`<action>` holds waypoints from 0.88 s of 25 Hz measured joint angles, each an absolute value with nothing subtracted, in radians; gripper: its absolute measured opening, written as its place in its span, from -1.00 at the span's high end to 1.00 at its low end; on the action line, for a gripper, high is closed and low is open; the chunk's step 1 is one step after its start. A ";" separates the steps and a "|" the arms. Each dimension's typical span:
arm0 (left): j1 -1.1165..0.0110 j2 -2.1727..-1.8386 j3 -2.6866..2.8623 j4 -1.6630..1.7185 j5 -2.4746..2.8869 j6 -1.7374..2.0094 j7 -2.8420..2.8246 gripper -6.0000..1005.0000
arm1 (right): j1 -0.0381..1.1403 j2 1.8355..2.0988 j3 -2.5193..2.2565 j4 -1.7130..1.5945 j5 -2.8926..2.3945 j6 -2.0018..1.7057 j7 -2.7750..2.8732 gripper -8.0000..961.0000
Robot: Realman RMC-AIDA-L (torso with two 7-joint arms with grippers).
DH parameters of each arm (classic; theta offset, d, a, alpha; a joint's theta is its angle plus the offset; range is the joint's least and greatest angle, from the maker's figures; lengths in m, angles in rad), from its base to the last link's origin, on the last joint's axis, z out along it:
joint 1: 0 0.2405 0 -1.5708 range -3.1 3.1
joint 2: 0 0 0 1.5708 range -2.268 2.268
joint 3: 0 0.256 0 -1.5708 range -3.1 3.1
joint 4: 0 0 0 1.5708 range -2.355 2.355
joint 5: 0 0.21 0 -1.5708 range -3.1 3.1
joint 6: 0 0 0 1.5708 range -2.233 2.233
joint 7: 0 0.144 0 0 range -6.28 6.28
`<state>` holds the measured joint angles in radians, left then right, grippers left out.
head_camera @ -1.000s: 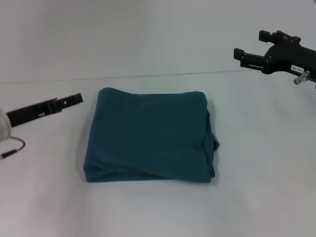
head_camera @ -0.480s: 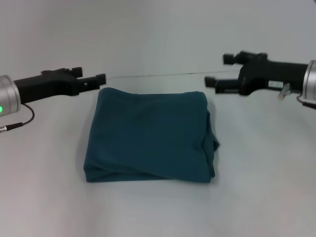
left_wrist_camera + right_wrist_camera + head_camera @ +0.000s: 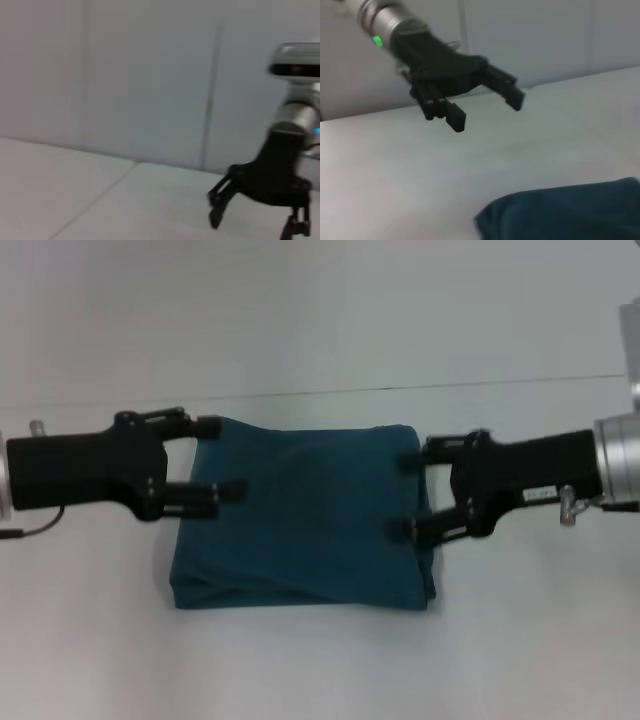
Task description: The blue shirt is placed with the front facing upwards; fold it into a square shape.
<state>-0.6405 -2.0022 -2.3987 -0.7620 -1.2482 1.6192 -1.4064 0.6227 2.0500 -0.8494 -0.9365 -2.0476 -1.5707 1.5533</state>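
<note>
The blue shirt (image 3: 310, 520) lies folded into a rough square in the middle of the white table, plain teal side up, with a loose flap along its right edge. My left gripper (image 3: 215, 458) hangs open over the shirt's left edge, with nothing between its fingers. Facing it, my right gripper (image 3: 404, 492) is open over the right edge and just as empty. In the right wrist view the left gripper (image 3: 487, 111) floats well above the table, with a corner of the shirt (image 3: 570, 212) below. The left wrist view shows the right gripper (image 3: 252, 227) farther off.
The white table (image 3: 320, 670) stretches around the shirt on all sides. Its back edge (image 3: 300, 393) meets a pale wall behind. A thin cable (image 3: 30, 530) trails from the left arm at the left border.
Both arms have swung inward from the far sides and come nearer. Their open grippers now hang over the shirt's left and right edges. The shirt has not moved.
</note>
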 joint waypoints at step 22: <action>-0.621 -1.994 -2.377 -0.710 -1.165 1.616 -1.376 -0.74 | 0.647 2.089 -0.896 -0.963 -2.019 -1.568 1.491 -0.96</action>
<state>-0.6210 -1.9942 -2.3770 -0.7103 -1.1647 1.6164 -1.3761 0.6472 2.0892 -0.8955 -0.9630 -2.0186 -1.5682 1.4906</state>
